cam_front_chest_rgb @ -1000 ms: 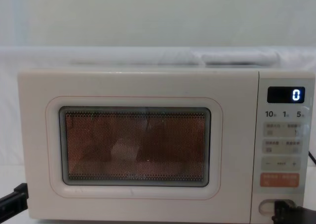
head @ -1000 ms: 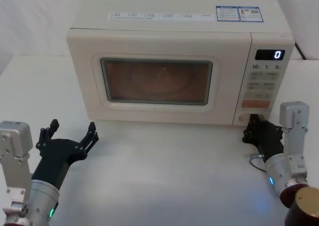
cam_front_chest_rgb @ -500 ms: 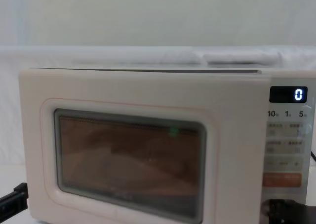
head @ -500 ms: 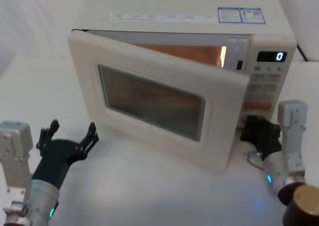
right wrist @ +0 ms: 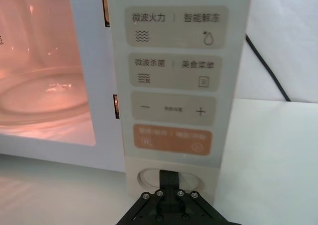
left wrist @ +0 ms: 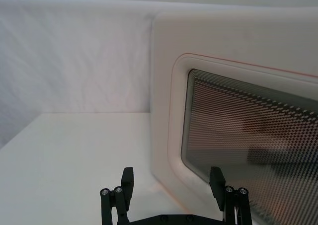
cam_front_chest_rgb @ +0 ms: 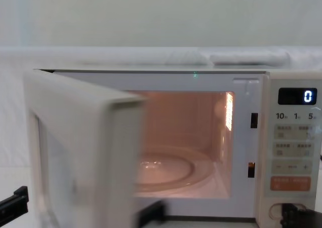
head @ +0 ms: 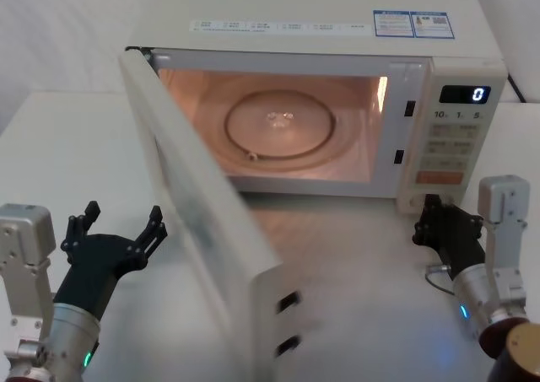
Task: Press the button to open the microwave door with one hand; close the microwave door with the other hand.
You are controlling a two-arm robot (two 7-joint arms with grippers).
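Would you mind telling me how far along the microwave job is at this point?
Opening looks done: the door stands wide open, showing the lit cavity. The right gripper is at the button, jaws shut. Closing is left: the left gripper waits outside the door, jaws open, not touching it.

White table [head: 354,306]; microwave [head: 447,70] standing on it.

The microwave door [head: 198,222] is standing open, hinged at the oven's left and jutting forward over the table [head: 363,298]. Behind it, the turntable [head: 280,127] is lying in the cavity. The control panel [head: 451,142] is sitting right of the cavity, with the button [right wrist: 171,179] lowest and the right gripper [head: 432,216] just before it. The left gripper [head: 118,230] is hovering left of the door.
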